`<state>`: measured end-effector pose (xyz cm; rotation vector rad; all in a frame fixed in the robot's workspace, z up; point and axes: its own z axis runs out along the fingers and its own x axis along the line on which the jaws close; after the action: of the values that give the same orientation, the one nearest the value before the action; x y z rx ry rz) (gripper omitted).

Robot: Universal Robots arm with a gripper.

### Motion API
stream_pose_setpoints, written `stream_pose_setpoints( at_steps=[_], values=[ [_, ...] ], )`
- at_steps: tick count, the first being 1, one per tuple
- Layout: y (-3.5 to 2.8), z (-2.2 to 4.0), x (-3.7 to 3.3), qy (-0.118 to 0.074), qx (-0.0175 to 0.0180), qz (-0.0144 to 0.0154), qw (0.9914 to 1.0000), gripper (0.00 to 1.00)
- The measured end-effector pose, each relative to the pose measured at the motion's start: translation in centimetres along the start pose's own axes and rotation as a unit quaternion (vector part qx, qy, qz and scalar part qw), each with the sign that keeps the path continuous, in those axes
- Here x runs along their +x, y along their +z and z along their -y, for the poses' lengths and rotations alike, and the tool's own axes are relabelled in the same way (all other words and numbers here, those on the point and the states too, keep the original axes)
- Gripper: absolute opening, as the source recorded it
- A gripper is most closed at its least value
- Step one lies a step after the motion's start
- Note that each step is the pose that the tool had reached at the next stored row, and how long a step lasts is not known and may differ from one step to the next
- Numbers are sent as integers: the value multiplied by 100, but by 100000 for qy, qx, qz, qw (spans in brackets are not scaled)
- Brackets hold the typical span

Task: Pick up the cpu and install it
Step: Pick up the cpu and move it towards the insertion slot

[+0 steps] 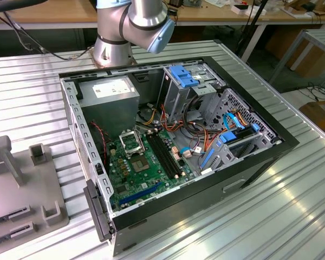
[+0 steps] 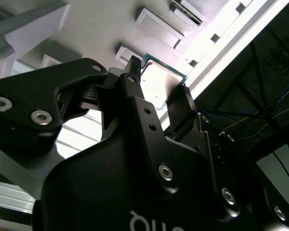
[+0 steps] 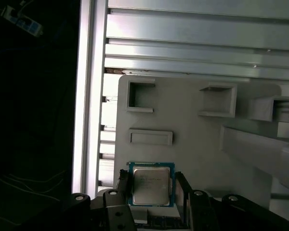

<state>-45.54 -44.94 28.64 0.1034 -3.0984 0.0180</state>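
— Ribbed aluminium worktop (image 1: 292, 216), open computer case (image 1: 249, 176) in the middle, grey fixture tray (image 1: 21, 206) at the exterior view's left. Where's the cpu?

— Over that tray, above its moulded pockets. In both wrist views the cpu (image 3: 151, 186) sits between the fingers (image 3: 124, 185) of the hand (image 3: 151, 192), metal top facing the first wrist camera. The hand is clenched on it by two opposite edges (thin edges, so not much to bite on). The chip has left the tray.

— So what worries you?

— The grip, mainly. In the second wrist view the cpu (image 2: 161, 82) looks held near the fingertips, so I'd judge a jolt could tilt it or let it slip. A dropped chip landing on its underside would be bad.

— And the case?

— The socket (image 1: 131, 142) lies deep inside, between the power supply (image 1: 109, 100) and the memory slots (image 1: 165, 154), with loose cables (image 1: 203, 141) nearby. A chip carried crooked would probably meet the socket off square, and pressing it down like that could harm the contacts. The case walls could also catch the hand on a careless path.
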Motion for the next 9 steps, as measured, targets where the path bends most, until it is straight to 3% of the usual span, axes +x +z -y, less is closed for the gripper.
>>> stream_pose_setpoints(
  at_steps=[9],
  values=[
    [-48,0,2,0,-11,-16,100000,47]
  ],
)
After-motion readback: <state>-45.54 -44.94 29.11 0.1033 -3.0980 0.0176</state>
